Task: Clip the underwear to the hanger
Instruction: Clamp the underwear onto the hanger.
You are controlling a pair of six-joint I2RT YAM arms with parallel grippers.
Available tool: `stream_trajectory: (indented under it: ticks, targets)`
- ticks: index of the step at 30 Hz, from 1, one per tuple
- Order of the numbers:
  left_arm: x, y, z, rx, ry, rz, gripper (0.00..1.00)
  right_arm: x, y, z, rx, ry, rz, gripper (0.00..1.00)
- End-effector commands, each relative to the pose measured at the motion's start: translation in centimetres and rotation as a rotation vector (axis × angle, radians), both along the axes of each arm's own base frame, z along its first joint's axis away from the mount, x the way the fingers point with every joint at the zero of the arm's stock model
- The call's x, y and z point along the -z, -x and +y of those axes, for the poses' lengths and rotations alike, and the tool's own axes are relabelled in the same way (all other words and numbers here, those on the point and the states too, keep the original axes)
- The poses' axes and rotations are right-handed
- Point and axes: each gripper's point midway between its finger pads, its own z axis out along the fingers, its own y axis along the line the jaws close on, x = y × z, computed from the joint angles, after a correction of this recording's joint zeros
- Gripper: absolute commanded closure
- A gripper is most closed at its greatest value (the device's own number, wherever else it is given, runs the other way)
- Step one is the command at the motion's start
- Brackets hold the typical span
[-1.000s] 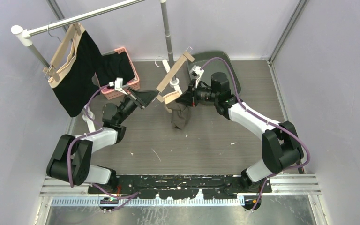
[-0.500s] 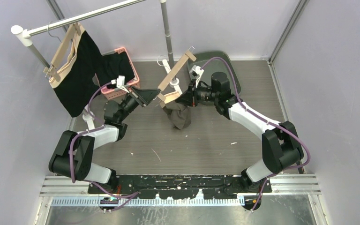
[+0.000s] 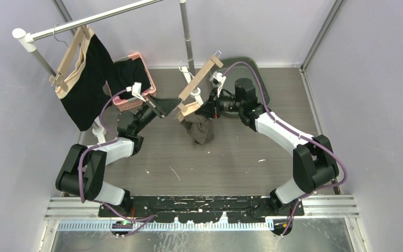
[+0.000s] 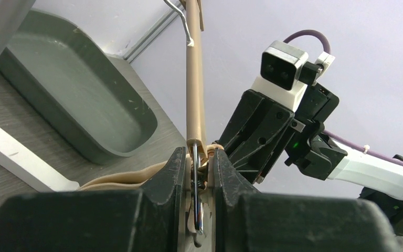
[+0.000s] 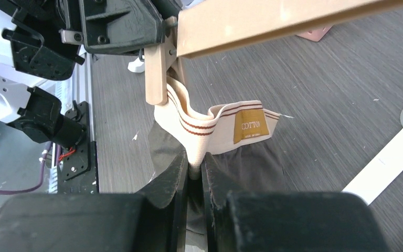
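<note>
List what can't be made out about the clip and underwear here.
- Left wrist: hanger clip mostly hidden between fingers of the left gripper; waistband seating unclear.
- Right wrist: lower part of the underwear hidden behind the right gripper.
- Top external: clip-to-waistband contact too small, crowded by both grippers.

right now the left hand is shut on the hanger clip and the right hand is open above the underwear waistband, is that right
Not quite. The right hand is not open above the underwear waistband: it is shut on it, pinching the striped band, as the right wrist view shows. The left hand is shut on the hanger clip.
</note>
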Motion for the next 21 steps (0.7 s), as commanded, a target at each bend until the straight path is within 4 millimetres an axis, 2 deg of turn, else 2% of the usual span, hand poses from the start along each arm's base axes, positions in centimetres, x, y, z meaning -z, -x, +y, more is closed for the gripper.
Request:
stream_trajectory:
  ticks: [1, 21]
  targets:
    - [-3.8, 0.7, -0.4, 0.037, 0.031, -0.135, 1.00, -1.8, 0.1, 0.6, -0.043, -0.007, -0.068, 0.99]
    - [-2.6, 0.7, -2.2, 0.115, 0.001, -0.090, 1.00, -1.7, 0.5, 1.1, -0.083, 0.026, -0.072, 0.99]
